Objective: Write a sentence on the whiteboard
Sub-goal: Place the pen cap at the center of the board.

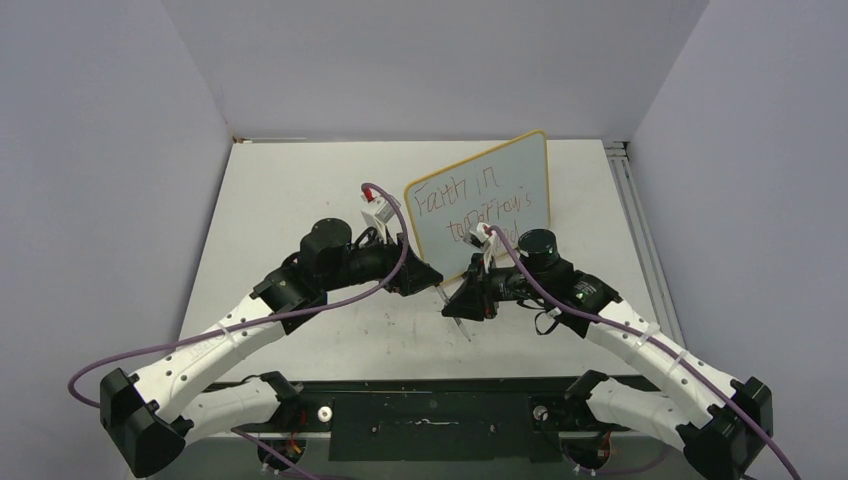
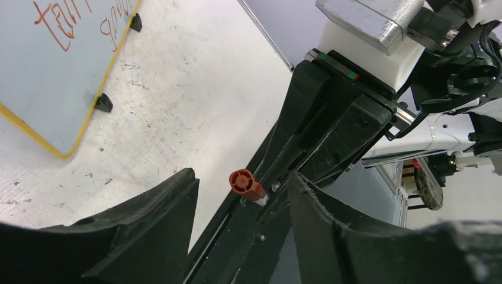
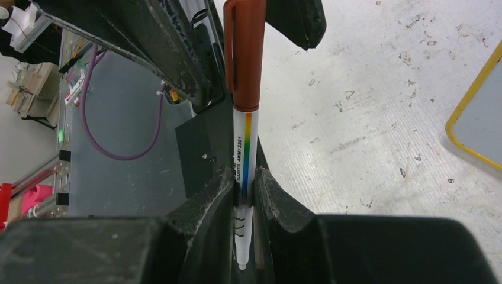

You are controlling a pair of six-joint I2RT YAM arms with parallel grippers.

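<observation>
The whiteboard (image 1: pixel 500 178) stands upright mid-table on black feet, yellow-framed; part of it also shows in the left wrist view (image 2: pixel 53 89) and its corner in the right wrist view (image 3: pixel 482 127). The sentence (image 1: pixel 470 205) is in reddish-brown letters, its lowest line hidden behind my right arm. My right gripper (image 3: pixel 244 177) is shut on a white marker (image 3: pixel 244 148) with a red-brown cap (image 3: pixel 243 53) on it. My left gripper (image 2: pixel 241 177) is open, one finger on each side of the cap's end (image 2: pixel 251 188), not touching it. Both grippers meet in front of the board (image 1: pixel 445 292).
A metal rail (image 1: pixel 625 190) runs along the table's right edge. A black base plate (image 1: pixel 430 420) sits at the near edge between the arm mounts. Purple cables (image 1: pixel 200 340) trail off both arms. Grey walls close in the left, back and right sides.
</observation>
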